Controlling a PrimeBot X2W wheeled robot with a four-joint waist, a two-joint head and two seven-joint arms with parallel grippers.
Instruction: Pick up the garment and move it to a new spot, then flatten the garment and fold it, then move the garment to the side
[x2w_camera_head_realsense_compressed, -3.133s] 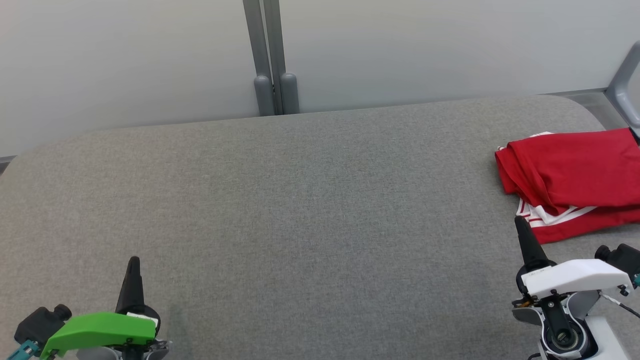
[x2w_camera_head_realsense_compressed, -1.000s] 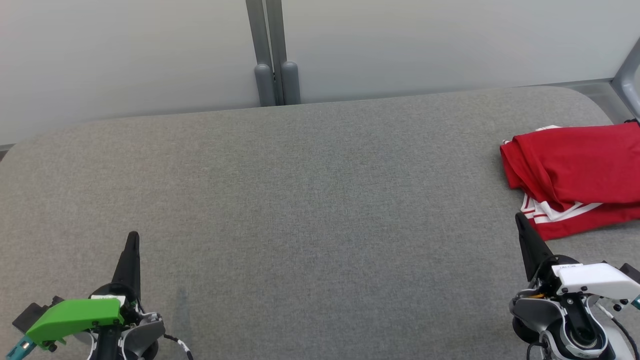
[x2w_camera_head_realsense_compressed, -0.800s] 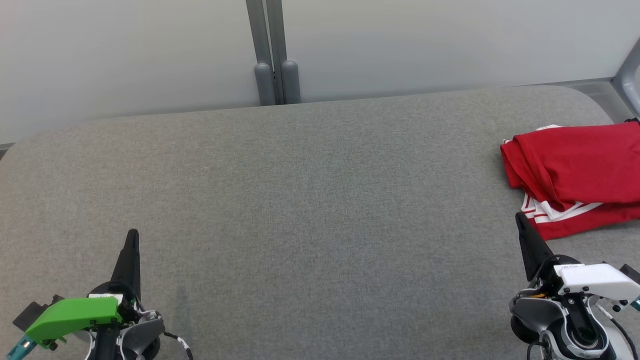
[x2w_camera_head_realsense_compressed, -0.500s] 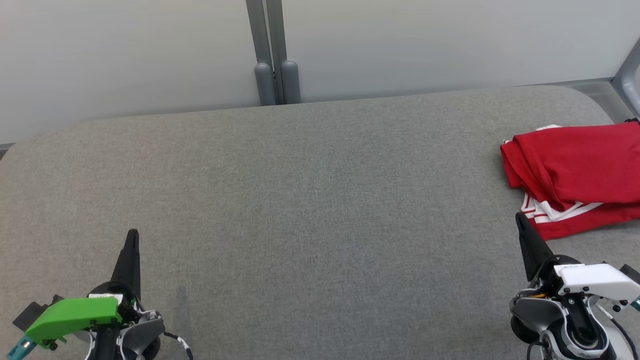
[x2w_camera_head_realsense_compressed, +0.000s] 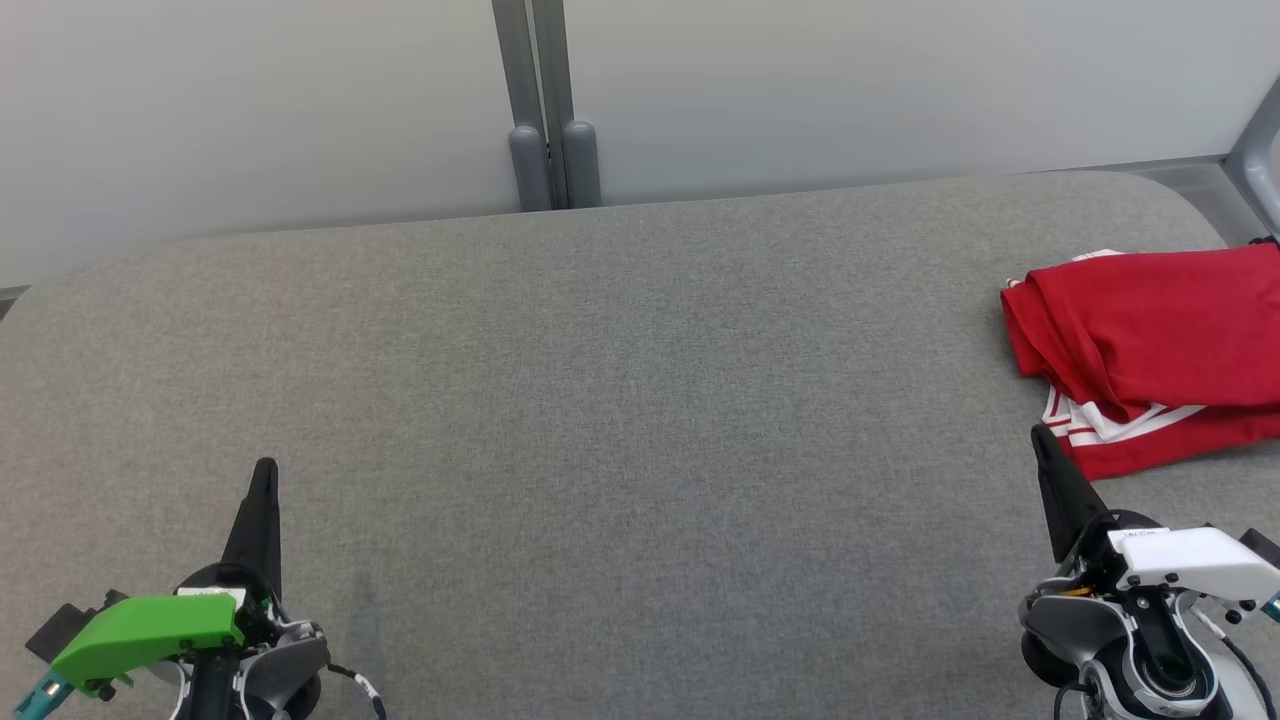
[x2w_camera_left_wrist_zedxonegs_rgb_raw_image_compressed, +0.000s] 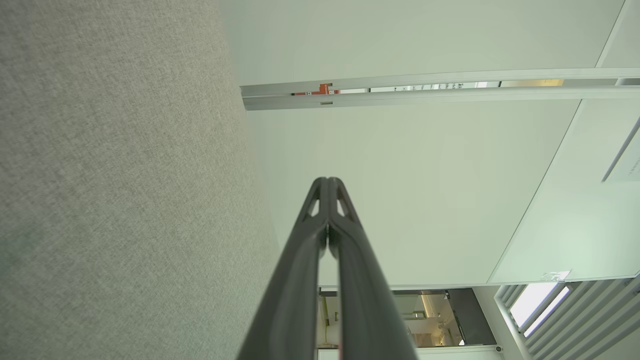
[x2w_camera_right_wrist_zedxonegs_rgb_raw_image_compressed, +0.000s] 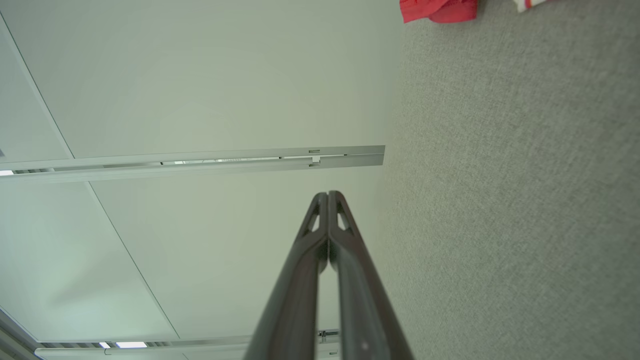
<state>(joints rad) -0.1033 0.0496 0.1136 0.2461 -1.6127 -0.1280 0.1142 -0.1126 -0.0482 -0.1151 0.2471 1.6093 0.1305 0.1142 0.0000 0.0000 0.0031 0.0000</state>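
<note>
Garment (x2w_camera_head_realsense_compressed: 1150, 340), red w/ white trim, folded, lies on table (x2w_camera_head_realsense_compressed: 640, 400) just past right gripper (x2w_camera_head_realsense_compressed: 1042, 445) tips, ahead and to its right. Long axis runs left-right; bunched fold end pts left, other end runs out of frame. Right gripper much nearer; left gripper (x2w_camera_head_realsense_compressed: 264, 475) well apart to its left. Both sets of fingers pressed together, empty.
</note>
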